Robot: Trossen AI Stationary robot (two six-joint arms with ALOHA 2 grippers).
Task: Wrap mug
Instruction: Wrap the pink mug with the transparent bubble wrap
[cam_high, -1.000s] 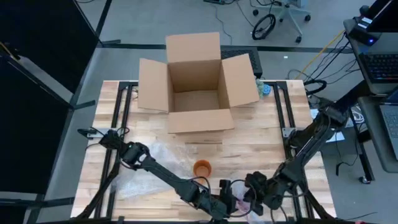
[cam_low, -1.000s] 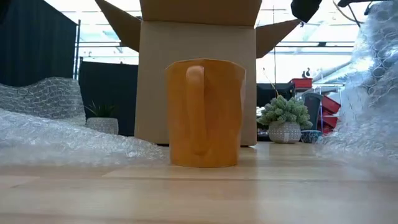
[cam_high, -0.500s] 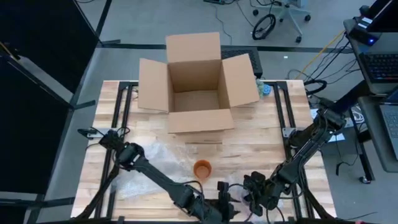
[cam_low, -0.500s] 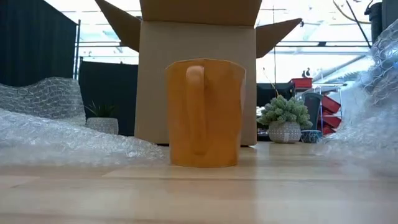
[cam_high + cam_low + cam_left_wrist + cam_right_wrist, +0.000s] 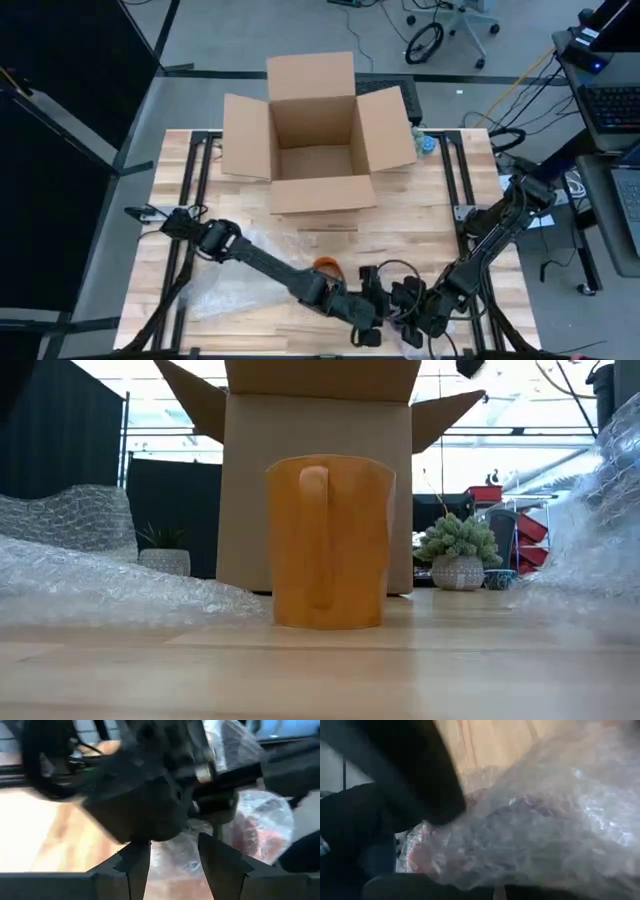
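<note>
Orange mug standing upright on the wooden counter, handle toward the low camera, not yet wrapped; seen from above, it lies near the front edge and is partly hidden by the left arm. Bubble wrap lies on the counter to either side of the mug and apart from it. Both grippers meet at the front edge just beside the mug: the left gripper shows its jaws parted in its wrist view, with the wrap and the other arm ahead of them; the right gripper is buried in wrap, and whether its jaws are open or closed cannot be told. The step in hand appears to be wrapping a pinkish-red object already inside the sheet; the orange mug is left alone. Behind stands an open cardboard box. At the counter's back edge stands a small potted plant; beyond the counter are dark curtains and a wheeled chair.
</note>
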